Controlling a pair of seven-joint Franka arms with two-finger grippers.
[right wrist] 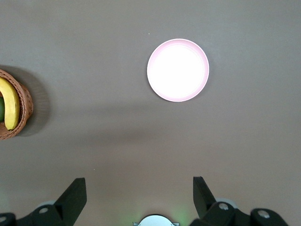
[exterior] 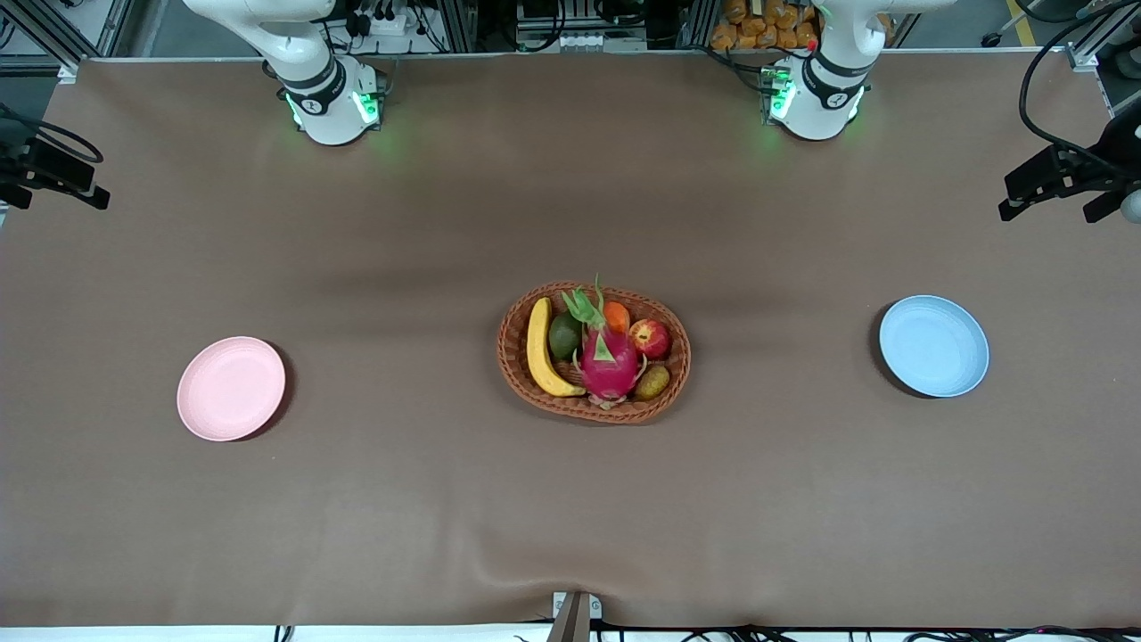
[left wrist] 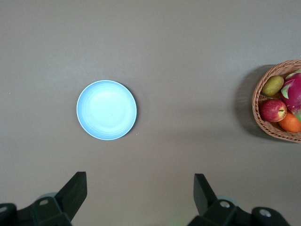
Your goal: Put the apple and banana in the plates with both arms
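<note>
The apple (exterior: 651,339) and the banana (exterior: 540,349) lie in the oval wicker basket (exterior: 624,412) at the table's middle. The pale pink plate (exterior: 231,389) lies empty toward the right arm's end, the light blue plate (exterior: 933,346) empty toward the left arm's end. Both hands are at the side edges of the front view, which also shows the arms' bases. My left gripper (left wrist: 140,188) is open and empty, high over bare table by the blue plate (left wrist: 106,110), with the apple (left wrist: 273,110) at the view's edge. My right gripper (right wrist: 139,190) is open and empty, high by the pink plate (right wrist: 178,70), with the banana (right wrist: 10,108) at the view's edge.
The basket also holds a magenta dragon fruit (exterior: 606,357), an orange fruit (exterior: 616,315), a dark green fruit (exterior: 563,336) and an olive fruit (exterior: 652,382). My black grippers hang at both ends of the table. Brown cloth covers the table.
</note>
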